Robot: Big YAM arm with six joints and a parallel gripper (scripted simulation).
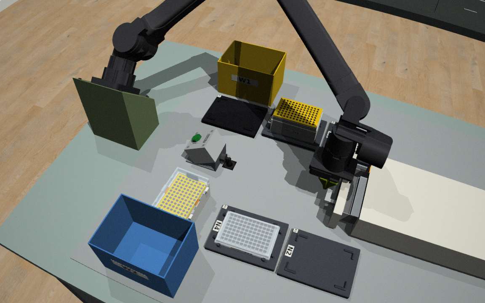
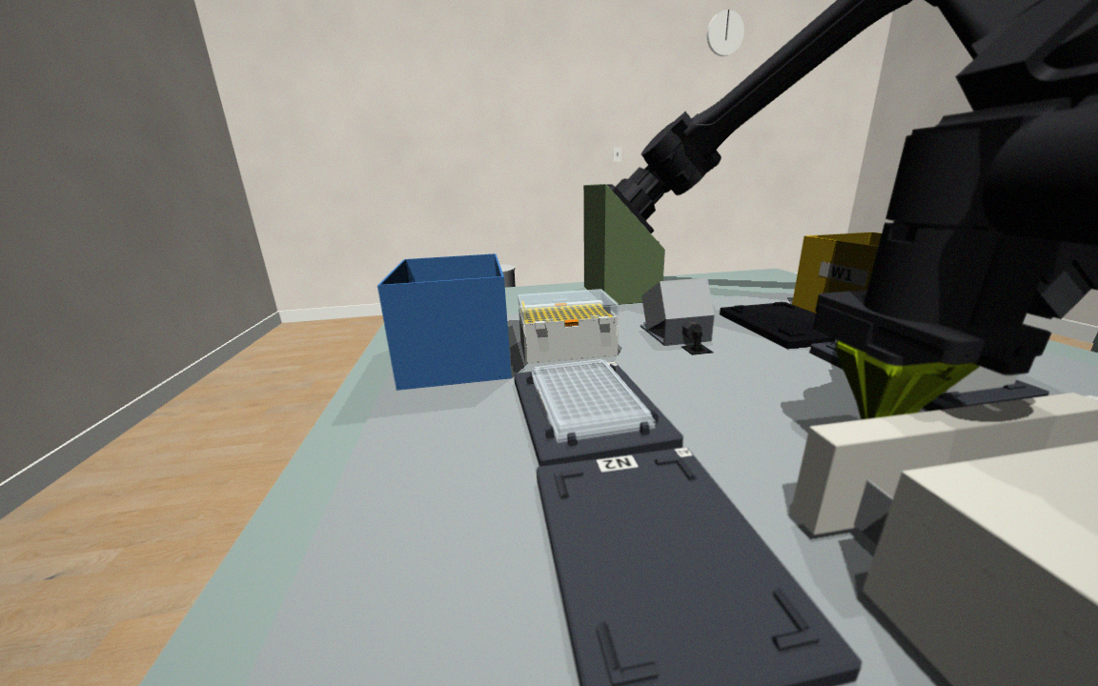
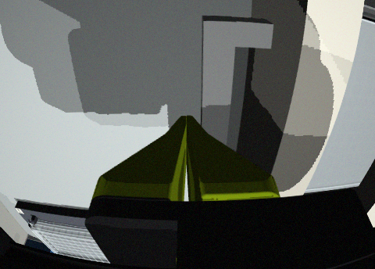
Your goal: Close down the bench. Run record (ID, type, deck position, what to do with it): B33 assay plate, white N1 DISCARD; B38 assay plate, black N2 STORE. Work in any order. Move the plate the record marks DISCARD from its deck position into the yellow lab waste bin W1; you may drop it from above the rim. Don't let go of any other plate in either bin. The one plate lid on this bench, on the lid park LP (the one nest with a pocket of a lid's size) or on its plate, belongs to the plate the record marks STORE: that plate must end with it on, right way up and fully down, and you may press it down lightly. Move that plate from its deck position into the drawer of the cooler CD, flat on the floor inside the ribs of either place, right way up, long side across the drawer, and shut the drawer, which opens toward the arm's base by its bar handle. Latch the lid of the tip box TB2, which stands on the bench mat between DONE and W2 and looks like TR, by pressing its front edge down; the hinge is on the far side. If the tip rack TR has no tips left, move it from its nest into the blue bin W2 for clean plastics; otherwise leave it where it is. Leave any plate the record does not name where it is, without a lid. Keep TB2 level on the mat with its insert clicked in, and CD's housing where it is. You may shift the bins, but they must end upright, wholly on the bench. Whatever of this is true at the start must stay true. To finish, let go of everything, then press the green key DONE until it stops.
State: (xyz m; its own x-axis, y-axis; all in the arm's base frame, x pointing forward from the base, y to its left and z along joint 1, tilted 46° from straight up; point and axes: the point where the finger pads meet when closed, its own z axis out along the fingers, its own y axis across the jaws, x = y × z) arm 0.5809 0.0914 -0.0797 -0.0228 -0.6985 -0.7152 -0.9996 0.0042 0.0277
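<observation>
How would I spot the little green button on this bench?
Start at the tall green wedge-shaped block by the arm's foot. Just beside it, mid-bench, sits a small grey sloped box. The green button on top of it is the only small bright-green thing there.
</observation>
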